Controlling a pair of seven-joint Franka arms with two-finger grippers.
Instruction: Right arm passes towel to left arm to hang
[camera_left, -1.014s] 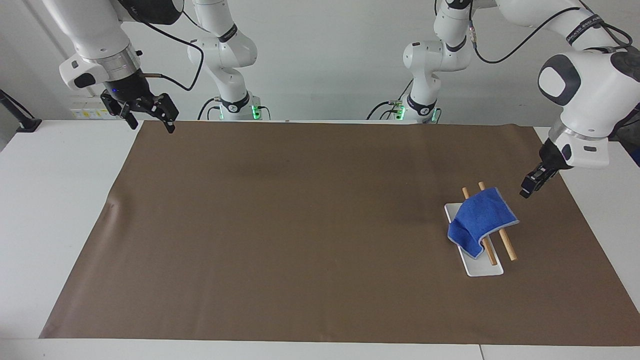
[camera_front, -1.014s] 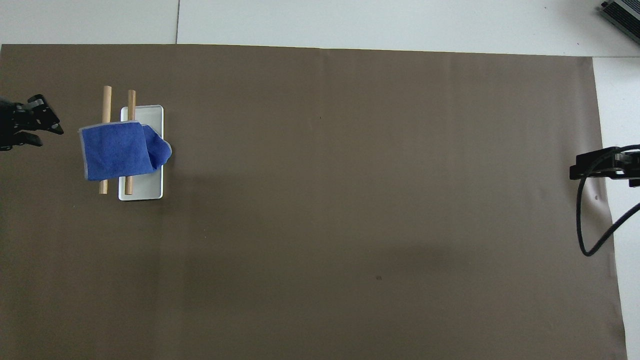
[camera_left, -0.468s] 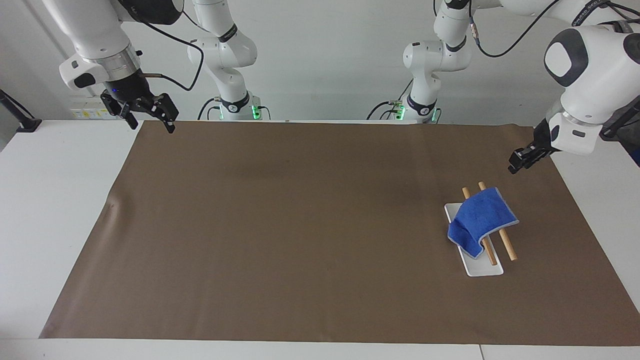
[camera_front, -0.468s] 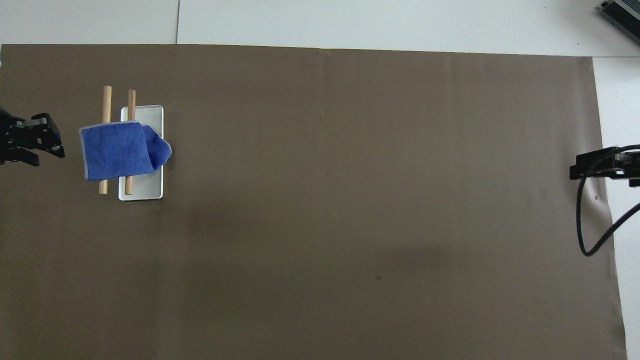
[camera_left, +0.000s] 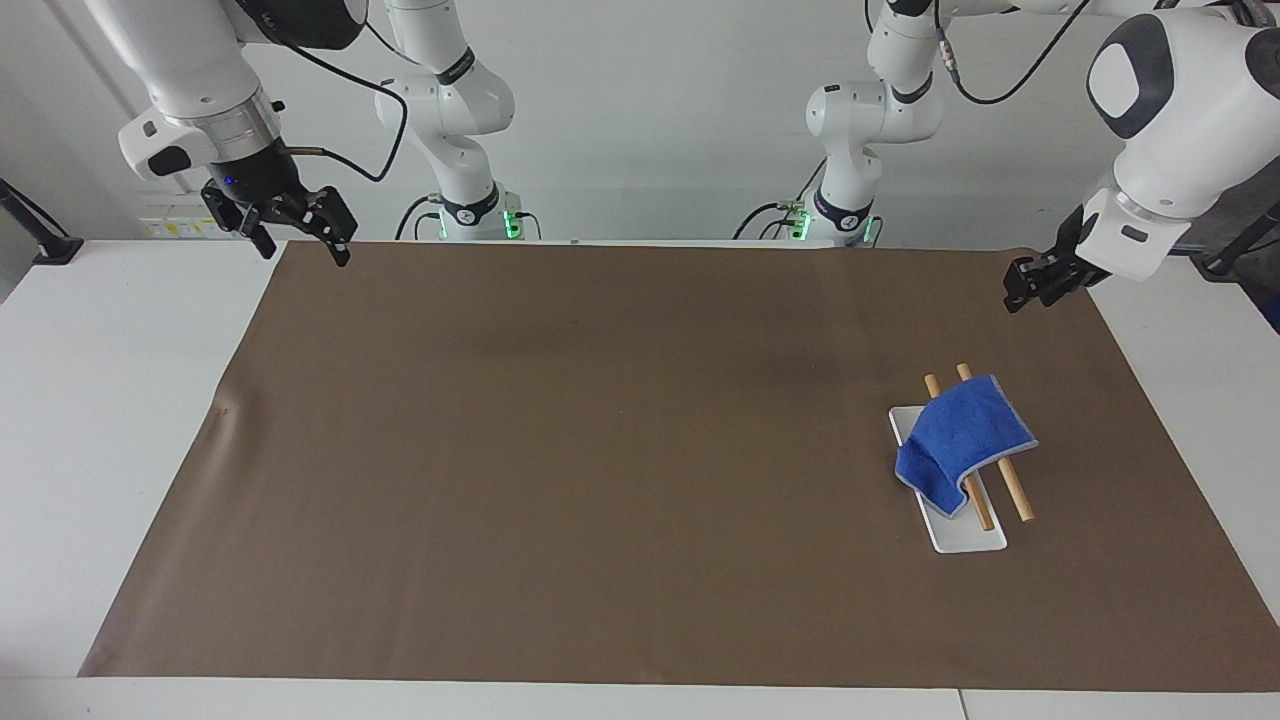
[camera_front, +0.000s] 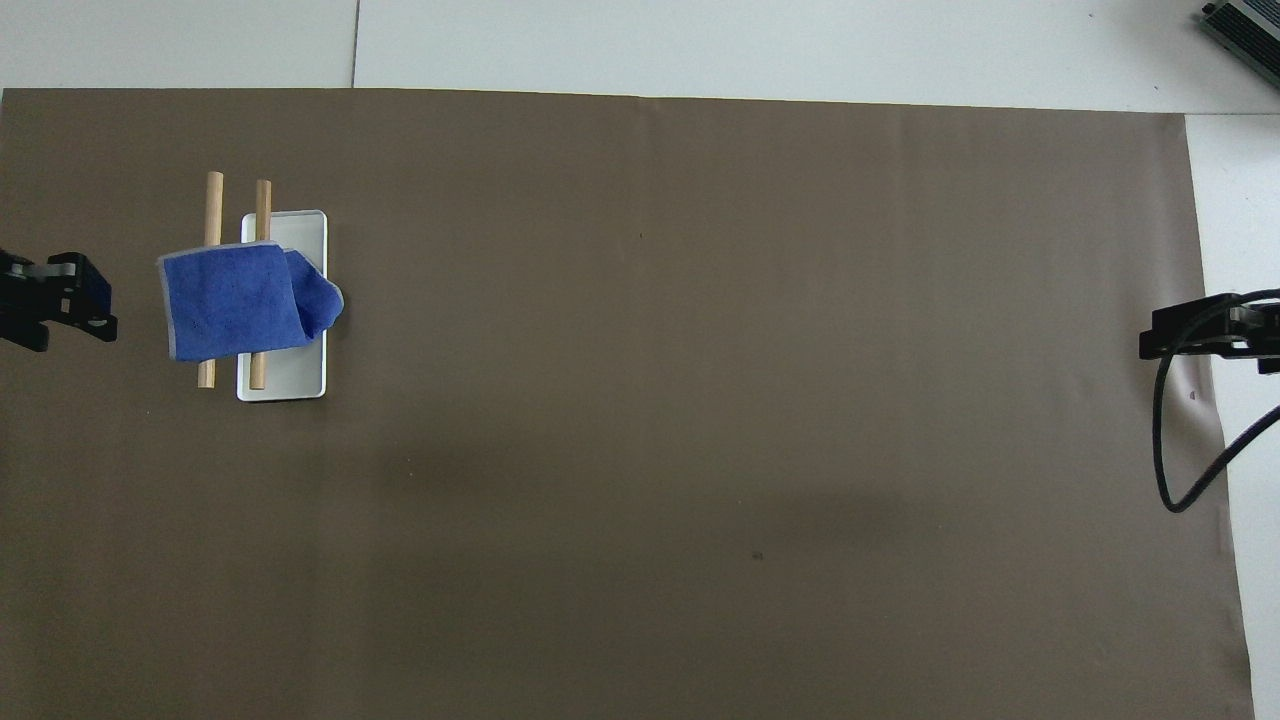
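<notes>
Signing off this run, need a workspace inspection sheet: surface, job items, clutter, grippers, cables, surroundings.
Surface: brown mat on a white table, one small crease at the right arm's end.
Job's things: small bright blue terry towel draped over two wooden rods on a white rectangular base, at the left arm's end.
Clutter: nothing seen.
Grippers: left gripper raised over the mat's corner, apart from the towel, holding nothing; right gripper open, waiting over the mat's other robot-side corner, blue light on.
Cables: thin black cable loops to the right wrist.
Surroundings: two more white arms at the table's edge, green base lights on.
</notes>
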